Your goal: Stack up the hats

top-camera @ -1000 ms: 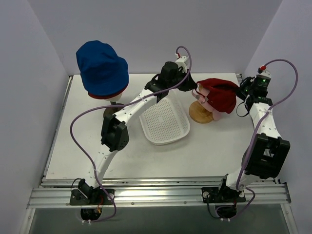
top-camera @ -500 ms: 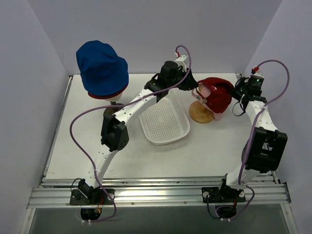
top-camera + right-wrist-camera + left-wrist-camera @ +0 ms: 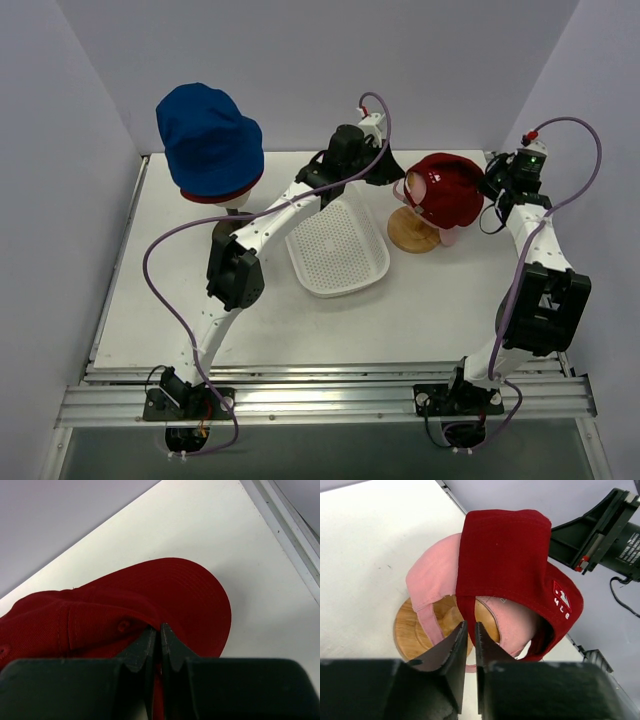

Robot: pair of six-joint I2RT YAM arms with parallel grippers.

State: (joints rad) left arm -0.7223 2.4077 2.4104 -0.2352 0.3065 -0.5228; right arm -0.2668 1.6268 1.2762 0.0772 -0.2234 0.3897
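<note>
Your red peaked cap [image 3: 448, 188] sits over the pink peaked cap [image 3: 432, 572] on the round wooden stand [image 3: 410, 630], at about 2 o'clock on the desk [image 3: 400, 320] in the top view. It is held from both ends. Its long axis runs 9 to 3 o'clock, with the rear opening toward your left hand [image 3: 471, 630] and the peak toward your right hand [image 3: 160, 630].

Your left hand is clenched to a thin slit on the rear band. The wrist view seems to show red fabric nipped between the fingers, though the pink strap lies just beside it. Your right hand is clenched on the red cap where the peak meets the crown.

The blue bucket hat [image 3: 205, 135] covers the dark red bucket hat [image 3: 225, 195], whose rim just shows beneath it, at 10 o'clock and well apart from the caps. The left arm and the white basket [image 3: 335, 255] lie between the two piles.

In my judgement the next move turns on that 9-to-3 axis: keep the two ends level so the red crown seats squarely over the pink one. If the piles must later join, your left arm is nearer the bucket hats.
</note>
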